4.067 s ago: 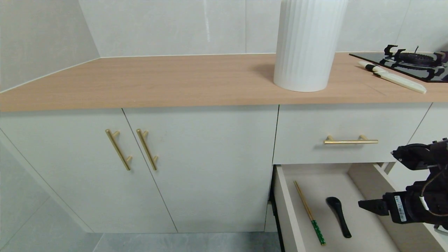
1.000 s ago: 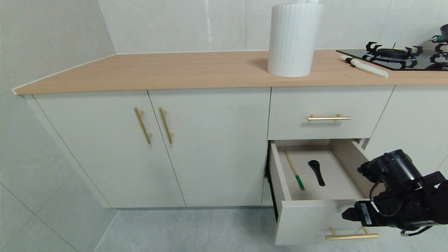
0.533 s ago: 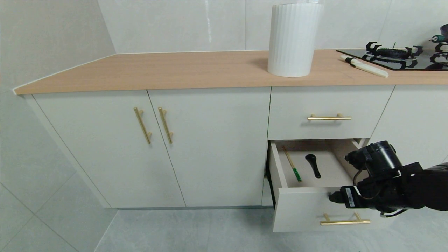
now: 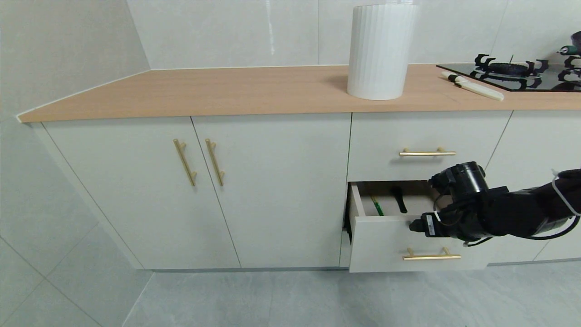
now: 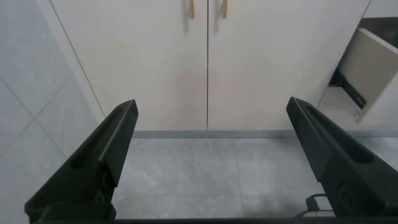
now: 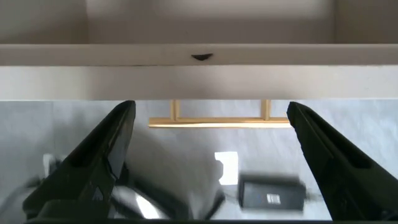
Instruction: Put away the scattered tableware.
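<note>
The lower drawer (image 4: 386,243) stands partly open, its gold handle (image 4: 431,257) facing out. Inside lie green-tipped chopsticks (image 4: 376,206) and a black spoon (image 4: 399,200), still in view above the drawer front. My right gripper (image 4: 414,225) is open and sits against the upper part of the drawer front (image 6: 199,81), above the handle (image 6: 217,122). My left gripper (image 5: 211,107) is open and holds nothing, low before the cupboard doors (image 5: 205,56), with the drawer's side (image 5: 373,62) beyond it.
On the wooden counter (image 4: 227,91) stand a tall white ribbed container (image 4: 380,50), a white knife (image 4: 474,87) and a gas hob (image 4: 508,70). The upper drawer (image 4: 426,145) is closed. Two cupboard doors (image 4: 199,190) are at the left, above a grey tile floor.
The drawer has slid inward with my right gripper against its front, hiding part of the chopsticks. Since the oldest frame, the camera has pulled back.
</note>
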`<state>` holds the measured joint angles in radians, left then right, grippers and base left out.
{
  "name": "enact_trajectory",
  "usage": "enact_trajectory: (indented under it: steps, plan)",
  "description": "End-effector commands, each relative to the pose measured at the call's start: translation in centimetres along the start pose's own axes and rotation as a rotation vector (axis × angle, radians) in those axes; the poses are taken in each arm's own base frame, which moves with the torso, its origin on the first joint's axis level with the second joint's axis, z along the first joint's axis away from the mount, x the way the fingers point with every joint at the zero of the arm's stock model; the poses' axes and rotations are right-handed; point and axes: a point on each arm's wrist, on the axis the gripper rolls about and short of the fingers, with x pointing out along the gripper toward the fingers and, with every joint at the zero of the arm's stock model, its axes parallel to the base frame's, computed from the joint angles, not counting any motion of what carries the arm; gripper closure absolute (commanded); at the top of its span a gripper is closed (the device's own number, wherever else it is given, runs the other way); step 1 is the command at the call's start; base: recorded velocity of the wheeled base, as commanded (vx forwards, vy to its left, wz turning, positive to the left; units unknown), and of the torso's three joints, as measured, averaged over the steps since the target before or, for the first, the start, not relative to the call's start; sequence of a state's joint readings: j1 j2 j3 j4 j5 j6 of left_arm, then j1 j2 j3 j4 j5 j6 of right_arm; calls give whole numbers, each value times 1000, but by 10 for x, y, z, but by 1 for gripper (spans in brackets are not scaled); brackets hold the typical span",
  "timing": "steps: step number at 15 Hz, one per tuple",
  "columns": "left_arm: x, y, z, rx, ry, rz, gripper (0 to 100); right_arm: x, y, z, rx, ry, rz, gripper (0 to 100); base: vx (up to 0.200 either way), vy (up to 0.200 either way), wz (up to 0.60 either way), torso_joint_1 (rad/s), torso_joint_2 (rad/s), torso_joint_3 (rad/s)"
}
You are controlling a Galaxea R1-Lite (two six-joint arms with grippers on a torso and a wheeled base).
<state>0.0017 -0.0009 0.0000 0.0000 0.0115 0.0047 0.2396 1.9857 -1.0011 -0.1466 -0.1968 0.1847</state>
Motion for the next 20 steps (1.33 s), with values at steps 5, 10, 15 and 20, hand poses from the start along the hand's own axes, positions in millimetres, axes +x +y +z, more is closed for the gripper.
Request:
enact_trajectory:
  steps: [5,10,15,20]
  plan:
    - [0,0,0,0,1,2,0,33,1,25,24,-37,-12,0,0,0,0,0,0,0]
    - [0,0,0,0,1,1,0,55,2,37,40,-70,-14,0,0,0,0,0,0,0]
    - [0,0,0,0,1,1,0,59,-3,48,79,-208,-44,0,0,0,0,0,0,0]
    - [0,0,0,0,1,1,0,68,-2,45,86,-232,-69,0,0,0,0,0,0,0]
